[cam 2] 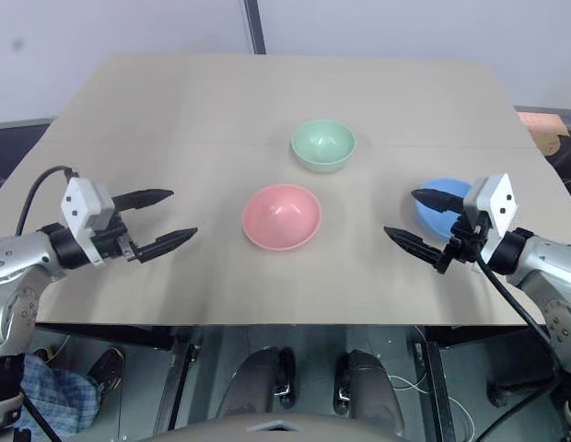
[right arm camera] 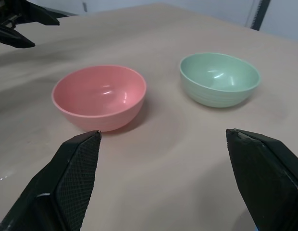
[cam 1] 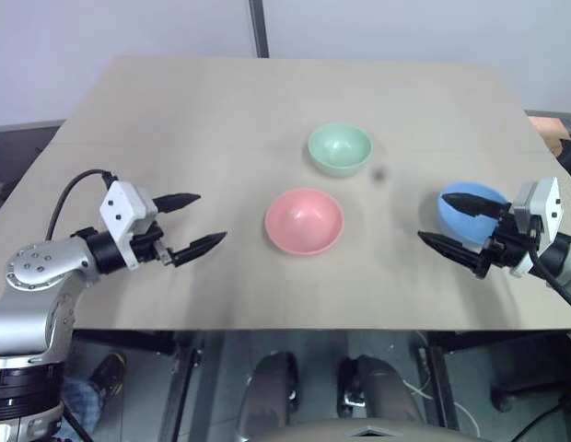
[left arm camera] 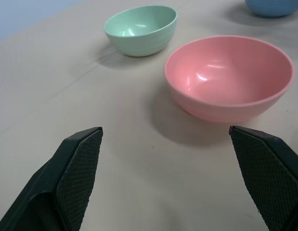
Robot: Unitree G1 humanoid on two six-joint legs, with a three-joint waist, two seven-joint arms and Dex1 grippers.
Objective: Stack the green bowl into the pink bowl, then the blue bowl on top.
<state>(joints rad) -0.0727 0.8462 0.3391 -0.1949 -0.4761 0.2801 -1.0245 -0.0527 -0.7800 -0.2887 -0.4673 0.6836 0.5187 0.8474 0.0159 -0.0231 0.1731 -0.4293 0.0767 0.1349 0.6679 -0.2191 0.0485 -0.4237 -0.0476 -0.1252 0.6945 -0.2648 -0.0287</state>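
Your green bowl [cam 1: 340,148] sits upright and empty on the table [cam 1: 203,110], on the far side of the pink bowl [cam 1: 304,221] and a little toward your right arm's side, the two near each other but apart, nothing stacked yet. The pink bowl is likewise upright and empty, and it lies roughly midway between your two grippers, well clear of both. From the left gripper [cam 1: 195,221] the pink bowl is straight ahead of the open jaws, with bare tabletop between the fingertips and its rim; the green bowl lies beyond it and off to the far side. That gripper's two black fingers stand wide apart with nothing between them (you can see the same spread in the left wrist view, where the pink bowl shows between the two pads). The blue bowl [cam 2: 442,204] sits on the table right at your right gripper [cam 2: 413,217]: the farther finger reaches across in front of it in the head views, and whether it touches the bowl you cannot tell from here. The right gripper's jaws are also spread wide and hold nothing, pointing across the table toward the pink bowl, with the green bowl ahead and to the far side of them.
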